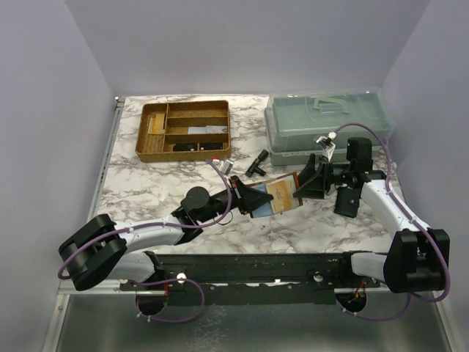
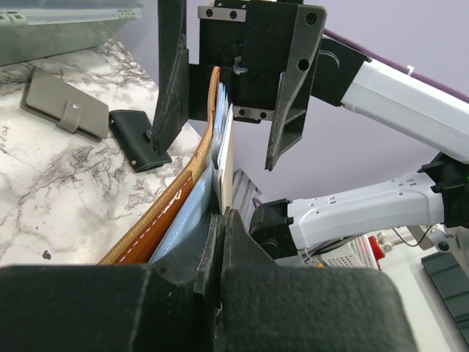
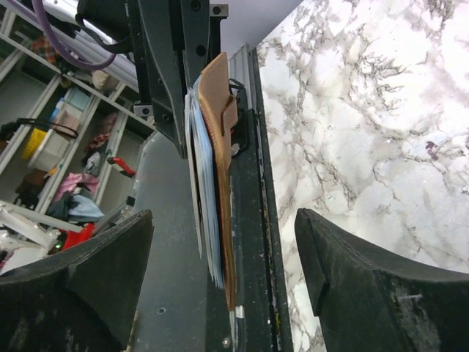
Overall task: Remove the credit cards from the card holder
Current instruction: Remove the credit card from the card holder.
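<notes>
Left gripper (image 1: 250, 199): centre of the overhead view, fingers pressed together, pinching one short end of the card holder (image 1: 277, 196). In the left wrist view the fingers met at the bottom of the frame, with the leather coming up out of them.
Card holder: held off the table (image 1: 146, 191), roughly flat with its broad face up, just right of frame centre in the overhead view.
Cards (image 1: 281, 193): inside the holder. A tan face and a light blue one showed from above. In the right wrist view their thin pale edges (image 3: 205, 191) stood just left of the brown leather (image 3: 220, 132).
Long axis: ran from the left gripper towards the right gripper, up the frame in the left wrist view.
Right gripper (image 1: 309, 180): right of centre overhead, fingers spread wide and gripping nothing. Its two fingers (image 2: 172, 81) flanked the holder's free end, apart from it on both sides.
Key relation: the free end of the holder and the card edges pointed at the right gripper, between its open jaws. The right arm was the nearer one for a pull.
Judgement: the next move would need the jaws to close on the card edges alone, not on the leather. That would be a narrow target seen edge-on.
Farther back: a gold-brown tray (image 1: 183, 158) at upper left and a lidded box (image 1: 326, 125) at upper right, both well apart from the holder.
</notes>
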Motion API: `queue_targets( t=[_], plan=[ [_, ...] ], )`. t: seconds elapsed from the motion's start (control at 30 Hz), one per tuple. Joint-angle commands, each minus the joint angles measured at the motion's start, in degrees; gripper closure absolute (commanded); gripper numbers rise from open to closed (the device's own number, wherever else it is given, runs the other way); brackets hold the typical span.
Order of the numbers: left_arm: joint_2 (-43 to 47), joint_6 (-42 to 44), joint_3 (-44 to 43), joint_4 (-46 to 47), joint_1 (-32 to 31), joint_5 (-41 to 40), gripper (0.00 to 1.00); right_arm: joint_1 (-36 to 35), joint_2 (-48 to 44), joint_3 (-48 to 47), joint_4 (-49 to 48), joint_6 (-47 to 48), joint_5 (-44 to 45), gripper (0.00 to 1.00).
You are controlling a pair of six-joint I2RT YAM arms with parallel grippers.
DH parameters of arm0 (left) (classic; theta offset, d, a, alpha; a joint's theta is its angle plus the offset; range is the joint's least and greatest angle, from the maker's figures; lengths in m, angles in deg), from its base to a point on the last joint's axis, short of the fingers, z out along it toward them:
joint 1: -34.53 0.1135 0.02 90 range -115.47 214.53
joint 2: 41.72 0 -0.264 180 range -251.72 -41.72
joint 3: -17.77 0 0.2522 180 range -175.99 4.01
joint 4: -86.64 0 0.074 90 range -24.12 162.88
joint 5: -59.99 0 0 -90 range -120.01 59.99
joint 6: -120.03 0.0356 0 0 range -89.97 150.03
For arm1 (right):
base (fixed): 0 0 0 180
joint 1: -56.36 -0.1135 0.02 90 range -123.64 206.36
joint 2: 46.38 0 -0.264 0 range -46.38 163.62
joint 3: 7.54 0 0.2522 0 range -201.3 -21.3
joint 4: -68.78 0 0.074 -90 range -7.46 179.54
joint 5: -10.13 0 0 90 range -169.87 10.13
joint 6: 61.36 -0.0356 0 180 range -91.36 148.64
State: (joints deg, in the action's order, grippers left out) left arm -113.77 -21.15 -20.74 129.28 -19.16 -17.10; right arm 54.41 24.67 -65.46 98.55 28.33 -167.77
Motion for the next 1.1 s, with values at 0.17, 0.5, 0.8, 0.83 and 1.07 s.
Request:
queue_targets(
  t=[0.17, 0.5, 0.8, 0.83, 1.07],
  plan=[
    [-2.46, 0.03, -3.27, 2.96, 0.08, 3.68, 1.00, -1.03, 1.49, 1.38, -7.33, -7.67, -5.05, 0.58],
    [4.59, -0.52, 2.50, 2.52, 2.36, 1.22, 1.00, -0.94, 0.15, 3.11, -15.17, -14.24, -8.58, 1.00],
    [7.76, -0.46, 4.01, -0.58, 4.52, 2.19, 1.00, -0.81, -0.09, 4.05, -19.72, -17.27, -9.70, 1.00],
    [7.92, -0.35, 4.05, -0.78, 4.63, 2.27, 1.00, -0.73, -0.01, 4.10, -19.97, -17.53, -9.73, 1.00],
    [9.03, -0.44, 3.61, -1.12, 5.32, 3.40, 1.00, -0.68, 0.14, 4.42, -20.61, -17.97, -8.69, 1.00]
  ],
)
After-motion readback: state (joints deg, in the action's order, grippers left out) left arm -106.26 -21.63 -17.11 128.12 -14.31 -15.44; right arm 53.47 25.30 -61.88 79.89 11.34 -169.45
